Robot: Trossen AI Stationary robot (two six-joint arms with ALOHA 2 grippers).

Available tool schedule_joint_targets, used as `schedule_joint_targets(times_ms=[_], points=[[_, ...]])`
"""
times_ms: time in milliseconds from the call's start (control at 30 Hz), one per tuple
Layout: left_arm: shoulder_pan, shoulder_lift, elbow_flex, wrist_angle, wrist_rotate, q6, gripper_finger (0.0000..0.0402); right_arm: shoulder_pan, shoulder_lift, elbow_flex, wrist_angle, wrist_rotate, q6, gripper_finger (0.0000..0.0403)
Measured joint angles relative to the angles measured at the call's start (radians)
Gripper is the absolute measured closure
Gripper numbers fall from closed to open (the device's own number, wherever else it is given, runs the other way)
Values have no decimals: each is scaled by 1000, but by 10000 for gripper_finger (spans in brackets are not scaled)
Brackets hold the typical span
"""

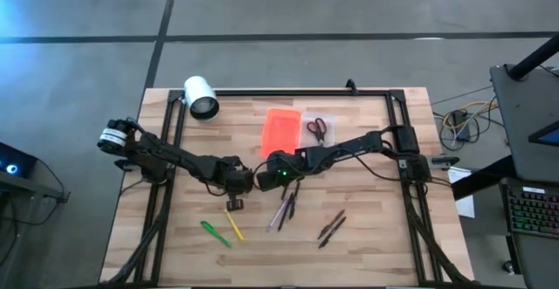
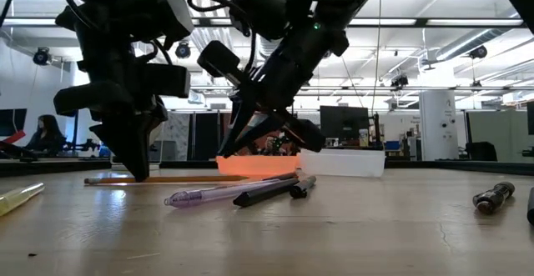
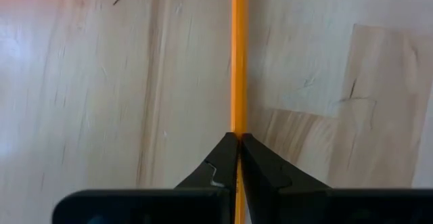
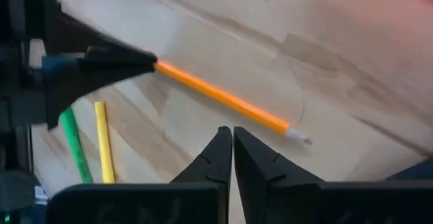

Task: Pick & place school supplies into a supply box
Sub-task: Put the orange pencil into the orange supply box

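Left gripper (image 3: 237,141) is clamped down on the orange pencil (image 4: 223,98), pinning it near one end while it lies flat on the table (image 1: 376,237), prob so it can be lifted w/o rolling. Right gripper (image 4: 232,136) hovers just beside it w/ fingers pinched together on nothing. The supply box (image 1: 282,129) sits just behind both, so it's a short carry imo.

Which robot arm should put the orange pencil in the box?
Probably the left. Its hand is already shut on the orange pencil. The right hand is shut beside the pencil, holding nothing, though it sits nearer the supply box.
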Motion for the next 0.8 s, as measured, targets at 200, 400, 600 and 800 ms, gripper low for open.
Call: schedule_joint_targets(times_ms=[200,400,600,800], points=[[-2,-7,4,-2,0,-1,401,-10,0,-16,52,-21,35,394],[-5,-11,23,-2,3,-40,401,-18,0,-30,80,-37,60,394],[-5,-17,24,-3,3,-38,401,-17,0,-73,79,-38,85,394],[-5,-17,11,-8,3,-37,401,-19,0,-89,80,-26,93,394]])
